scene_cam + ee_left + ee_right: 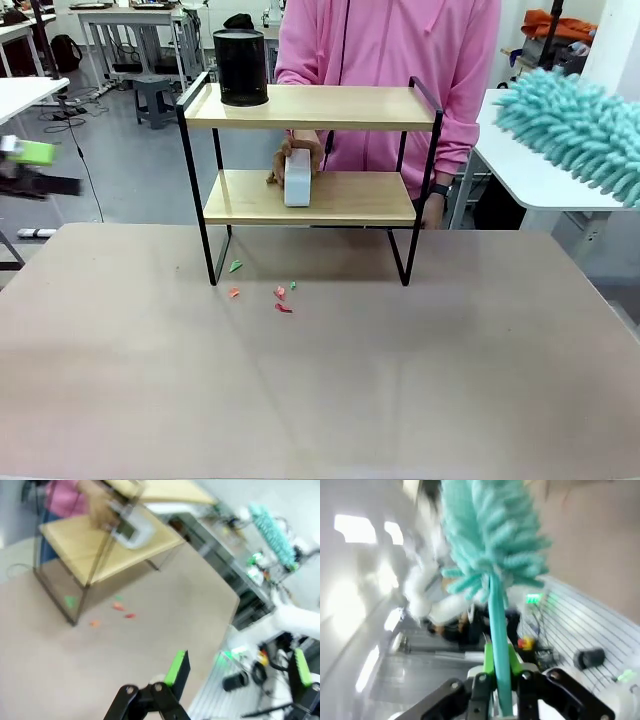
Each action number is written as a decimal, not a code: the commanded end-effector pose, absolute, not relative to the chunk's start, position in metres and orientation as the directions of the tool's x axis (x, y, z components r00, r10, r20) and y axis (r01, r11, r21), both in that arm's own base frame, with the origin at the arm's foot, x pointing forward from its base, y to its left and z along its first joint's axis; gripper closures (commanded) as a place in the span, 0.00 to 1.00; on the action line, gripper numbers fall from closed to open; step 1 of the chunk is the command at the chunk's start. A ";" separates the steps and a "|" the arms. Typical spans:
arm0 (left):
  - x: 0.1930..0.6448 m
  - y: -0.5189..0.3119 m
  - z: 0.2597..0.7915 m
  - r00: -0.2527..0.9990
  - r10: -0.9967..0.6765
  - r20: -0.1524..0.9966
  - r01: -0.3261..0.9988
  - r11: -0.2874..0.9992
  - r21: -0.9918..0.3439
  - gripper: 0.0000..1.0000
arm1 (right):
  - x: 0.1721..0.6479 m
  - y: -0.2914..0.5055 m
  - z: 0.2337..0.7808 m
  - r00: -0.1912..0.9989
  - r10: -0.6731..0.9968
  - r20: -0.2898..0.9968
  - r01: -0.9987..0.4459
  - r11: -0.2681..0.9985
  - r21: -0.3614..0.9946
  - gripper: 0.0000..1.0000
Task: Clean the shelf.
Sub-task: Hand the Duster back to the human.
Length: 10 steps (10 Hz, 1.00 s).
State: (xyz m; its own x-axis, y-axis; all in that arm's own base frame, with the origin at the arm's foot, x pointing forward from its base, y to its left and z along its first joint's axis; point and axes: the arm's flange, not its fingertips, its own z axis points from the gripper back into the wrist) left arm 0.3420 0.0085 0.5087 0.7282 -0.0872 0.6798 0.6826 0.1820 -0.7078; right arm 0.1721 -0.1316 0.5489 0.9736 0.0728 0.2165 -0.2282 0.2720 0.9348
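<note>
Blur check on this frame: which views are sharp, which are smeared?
Front view: shelf sharp, left gripper smeared at the frame edge. Left wrist view: motion-blurred throughout, shelf and scraps soft. Right wrist view: duster and background blurred, its handle in the right gripper crisper.

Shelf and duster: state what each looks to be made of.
Shelf: boards look like pale wood or wood-look laminate, matte, with faint grain. Its frame looks like thin black-painted metal rod. Duster: teal fluffy strands, probably microfibre chenille. Its handle, clamped in the right tool, looks like smooth teal plastic.
</note>
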 end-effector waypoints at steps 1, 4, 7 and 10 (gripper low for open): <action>0.349 -0.039 0.505 0.747 -0.189 0.637 0.653 0.036 -0.756 0.00 | 0.155 -0.074 0.558 0.839 0.468 0.277 -0.435 0.272 0.858 0.89; 0.341 -0.079 0.498 0.730 -0.237 0.641 0.660 0.000 -0.751 0.00 | 0.151 -0.036 0.556 0.837 0.481 0.261 -0.420 0.259 0.870 0.89; 0.342 -0.080 0.495 0.733 -0.239 0.636 0.655 -0.002 -0.756 0.00 | 0.148 -0.033 0.553 0.828 0.494 0.265 -0.428 0.251 0.868 0.89; 0.355 -0.121 0.491 0.695 -0.281 0.662 0.671 -0.076 -0.737 0.00 | 0.221 0.007 0.571 0.758 0.623 0.193 -0.447 0.282 0.849 0.89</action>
State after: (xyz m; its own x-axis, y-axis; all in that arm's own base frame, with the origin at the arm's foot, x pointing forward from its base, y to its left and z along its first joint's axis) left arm 0.3449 -0.1071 0.4908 0.7160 -0.2815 0.6388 0.6585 -0.0314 -0.7519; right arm 0.1837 0.0038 0.5560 0.7720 0.5992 0.2123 -0.4435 0.2683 0.8552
